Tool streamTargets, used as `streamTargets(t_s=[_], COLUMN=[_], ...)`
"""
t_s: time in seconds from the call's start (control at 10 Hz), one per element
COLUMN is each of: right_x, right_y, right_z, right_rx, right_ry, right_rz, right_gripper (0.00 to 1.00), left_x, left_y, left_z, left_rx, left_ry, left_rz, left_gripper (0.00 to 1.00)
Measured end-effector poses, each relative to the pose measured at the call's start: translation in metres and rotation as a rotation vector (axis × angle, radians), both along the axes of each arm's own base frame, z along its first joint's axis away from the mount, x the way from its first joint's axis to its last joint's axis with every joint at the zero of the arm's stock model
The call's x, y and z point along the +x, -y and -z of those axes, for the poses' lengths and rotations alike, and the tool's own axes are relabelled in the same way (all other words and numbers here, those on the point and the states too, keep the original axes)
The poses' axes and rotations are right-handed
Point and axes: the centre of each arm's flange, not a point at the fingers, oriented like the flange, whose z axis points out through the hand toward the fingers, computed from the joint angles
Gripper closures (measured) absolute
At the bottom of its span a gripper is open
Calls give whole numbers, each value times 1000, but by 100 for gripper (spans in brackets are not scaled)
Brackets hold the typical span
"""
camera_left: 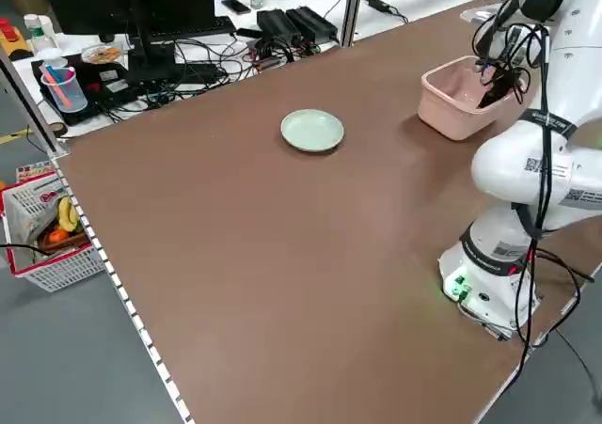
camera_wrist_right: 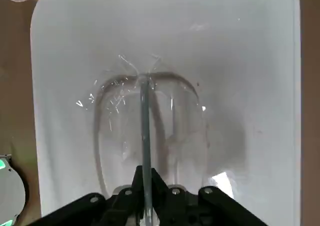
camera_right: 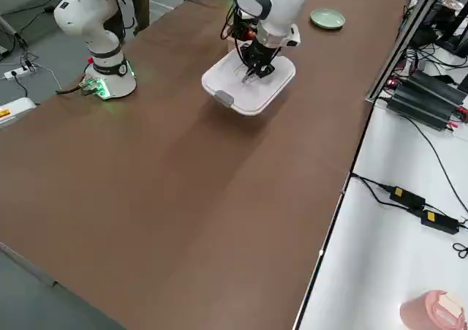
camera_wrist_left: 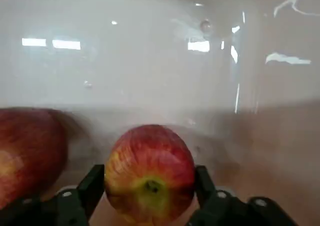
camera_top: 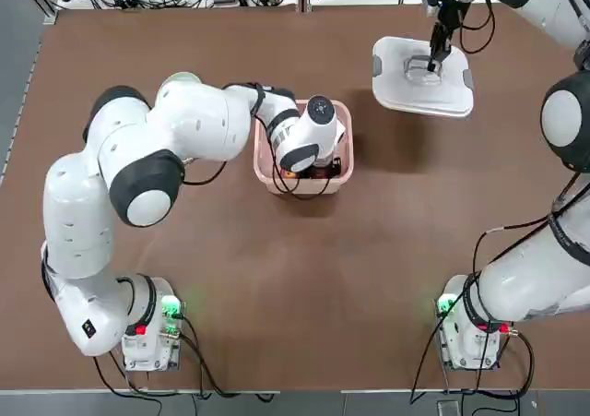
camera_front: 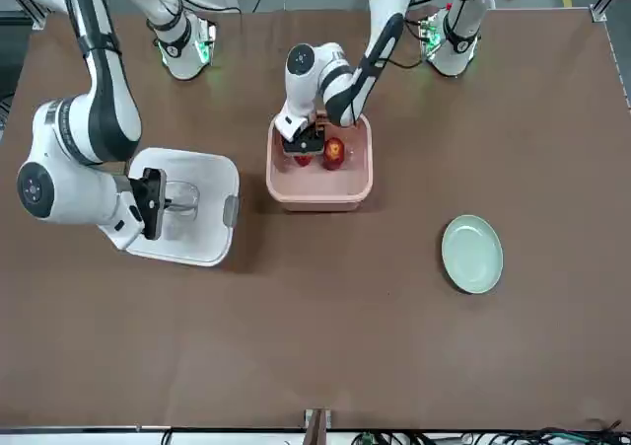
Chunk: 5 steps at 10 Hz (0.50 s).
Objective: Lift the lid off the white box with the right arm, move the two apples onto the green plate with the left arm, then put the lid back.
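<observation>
I see my left hand (camera_wrist_left: 150, 196) down in the white box (camera_front: 320, 193) at frame centre, fingers closing on one apple (camera_wrist_left: 149, 181), while my right hand (camera_wrist_right: 145, 186) pinches the lid (camera_front: 192, 208) handle at left.

We list: pink box (camera_front: 317, 193), open, mid-table, holding two red-yellow apples (camera_front: 334, 152); white lid (camera_front: 197, 208) held up toward the right edge; mint plate (camera_front: 471, 254), bare, toward the left edge.
</observation>
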Motion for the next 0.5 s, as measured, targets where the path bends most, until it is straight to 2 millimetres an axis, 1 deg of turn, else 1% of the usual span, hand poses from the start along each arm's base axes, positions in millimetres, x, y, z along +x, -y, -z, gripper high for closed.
streamTargets(t_s=[0.1,0.3,0.4,0.5], right_x=[0,1,1,2], right_y=[1,1,2,3], right_z=[0,1,2,3], right_rx=[0,1,1,1], right_ry=[2,3,2,1], right_rz=[0,-3,-2,-1], right_gripper=[94,94,94,94], left_x=[0,1,4,7], left_y=[0,1,3,5], left_z=[-1,-3,-11,-29], left_rx=[0,-4,-15,-25], left_ry=[3,6,14,28], left_rz=[3,2,0,-2], left_gripper=[30,30,30,30])
